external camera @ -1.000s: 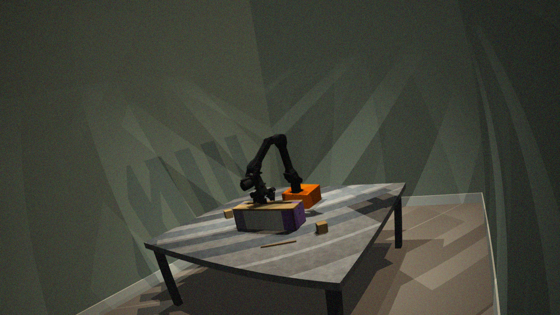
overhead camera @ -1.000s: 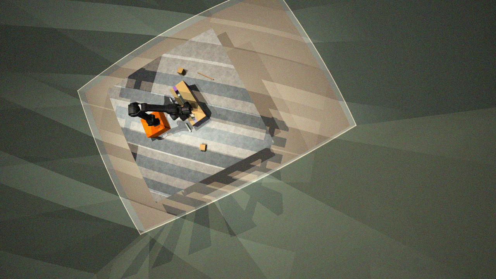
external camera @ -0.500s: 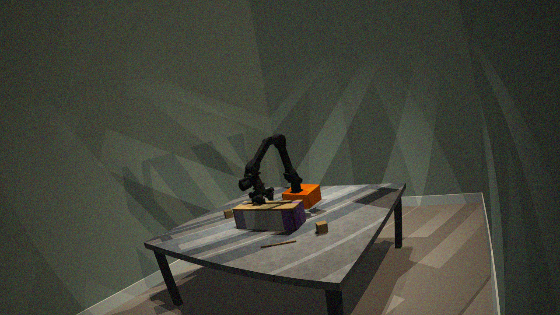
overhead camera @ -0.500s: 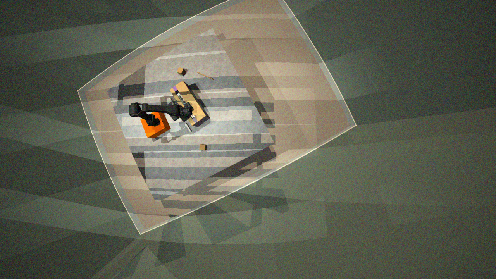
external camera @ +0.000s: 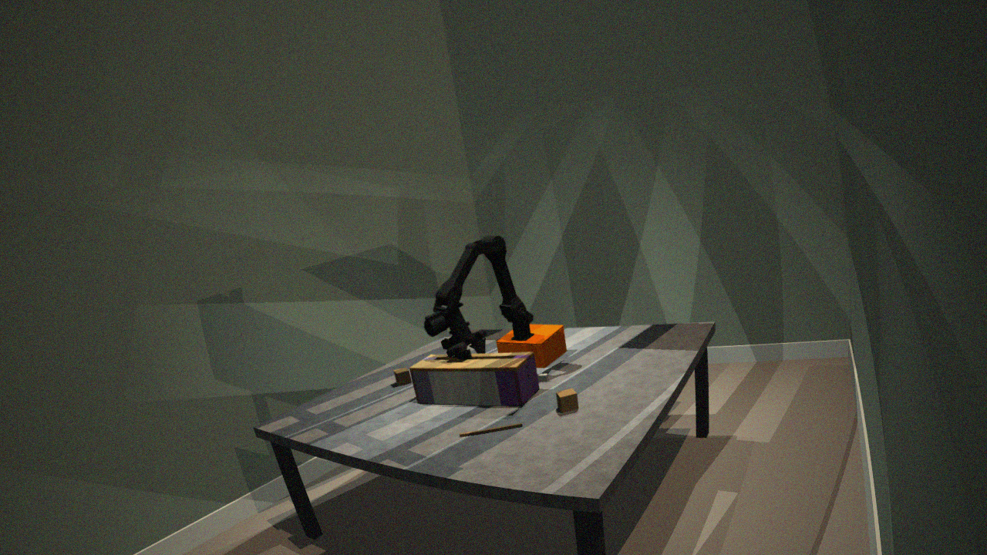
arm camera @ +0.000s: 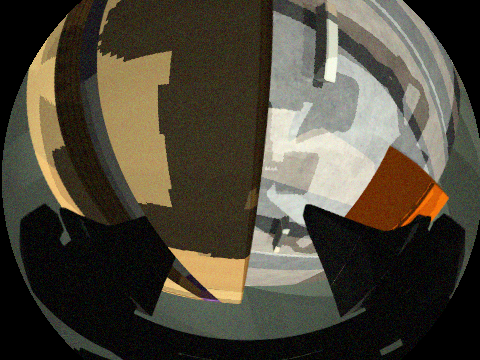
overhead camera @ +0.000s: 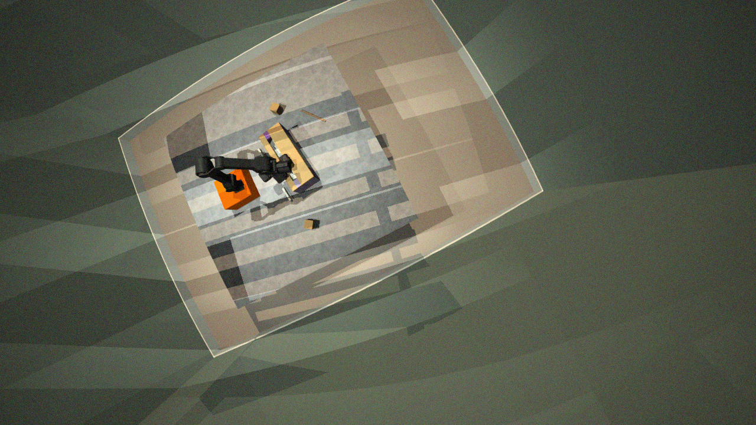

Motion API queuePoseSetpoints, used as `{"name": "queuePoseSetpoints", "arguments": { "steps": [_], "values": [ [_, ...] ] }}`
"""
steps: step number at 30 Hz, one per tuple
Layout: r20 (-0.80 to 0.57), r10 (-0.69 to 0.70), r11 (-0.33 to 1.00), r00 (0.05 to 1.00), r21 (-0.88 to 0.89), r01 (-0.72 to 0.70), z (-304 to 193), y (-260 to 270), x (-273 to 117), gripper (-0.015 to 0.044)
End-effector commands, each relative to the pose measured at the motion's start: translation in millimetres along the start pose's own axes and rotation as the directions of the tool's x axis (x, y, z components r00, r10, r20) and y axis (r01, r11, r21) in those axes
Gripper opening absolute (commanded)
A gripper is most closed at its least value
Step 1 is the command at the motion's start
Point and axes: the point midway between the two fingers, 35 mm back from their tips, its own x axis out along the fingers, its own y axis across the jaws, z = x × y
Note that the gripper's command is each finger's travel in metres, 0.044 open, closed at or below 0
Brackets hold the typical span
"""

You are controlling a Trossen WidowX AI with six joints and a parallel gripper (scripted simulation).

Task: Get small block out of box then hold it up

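The box [overhead camera: 302, 162] [external camera: 462, 386] [arm camera: 132, 120] is long and tan-topped with purple ends, and stands upright on the table. A long slot runs along its top. My gripper [external camera: 469, 348] [arm camera: 248, 210] is open, pointing down at the box's long side facing the arm base. In the wrist view the box's top edge runs between the fingers: the left finger is over the slot side, the right one is outside. The fingertips' exact depth is hidden. The small block on the shelf cannot be made out; the arm and the box top cover much of the interior.
Two tan cubes lie outside the box, one [overhead camera: 276, 108] [external camera: 566, 400] beyond one end, one [overhead camera: 309, 224] [external camera: 401, 376] beyond the other. A thin stick [overhead camera: 313, 115] [external camera: 490, 429] lies behind the box. A pale bar [overhead camera: 287, 193] [arm camera: 331, 50] lies near the box. The orange base [overhead camera: 236, 191] [external camera: 541, 343] [arm camera: 390, 190] is close.
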Motion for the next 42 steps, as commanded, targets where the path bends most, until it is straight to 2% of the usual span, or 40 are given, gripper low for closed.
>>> {"name": "queuePoseSetpoints", "arguments": {
  "steps": [1, 22, 42],
  "values": [
    [-0.004, 0.001, 1.0, 1.0, 0.0, -0.001, -5, 0, 2, 0.04],
    [-0.004, 0.001, 1.0, 1.0, 0.0, -0.001, -3, 0, 1, 0.04],
    [-0.005, 0.002, 1.0, 1.0, 0.0, -0.002, -22, 0, 7, 0.04]
  ]
}}
